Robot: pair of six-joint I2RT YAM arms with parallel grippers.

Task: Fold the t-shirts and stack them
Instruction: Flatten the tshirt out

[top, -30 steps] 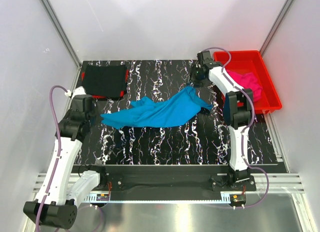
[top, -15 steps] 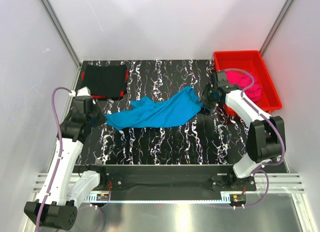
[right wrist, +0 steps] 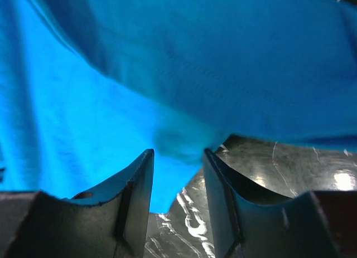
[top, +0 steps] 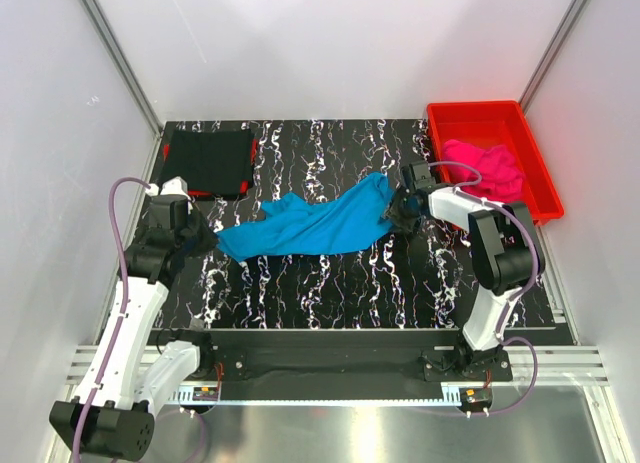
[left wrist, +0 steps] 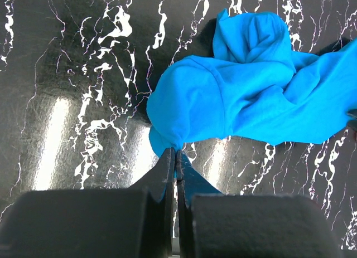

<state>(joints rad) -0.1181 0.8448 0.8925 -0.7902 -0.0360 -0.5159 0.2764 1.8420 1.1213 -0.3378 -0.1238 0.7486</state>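
The left gripper (left wrist: 176,156) is closed tight on a pinched corner of the turquoise t-shirt (top: 310,223) at the cloth's left end. The right gripper (right wrist: 177,177) stands with its jaws apart at the shirt's right end, the blue hem lying between and ahead of them, not yet clamped. The shirt itself lies as a crumpled, stretched band across the middle of the table (top: 330,283), unfolded. In the upper left of the overhead frame the black t-shirt (top: 208,160) lies as a flat square, so that one looks finished. At upper right the pink t-shirt (top: 485,168) sits bunched in the red bin (top: 475,111), untouched. By this reckoning at least two shirts are folded, one is only being spread, one waits, and the black one lies stacked on a red one. The overhead view gives this whole layout but hides both grips. The left wrist view proves the pinch, and the right wrist view shows the open gap.
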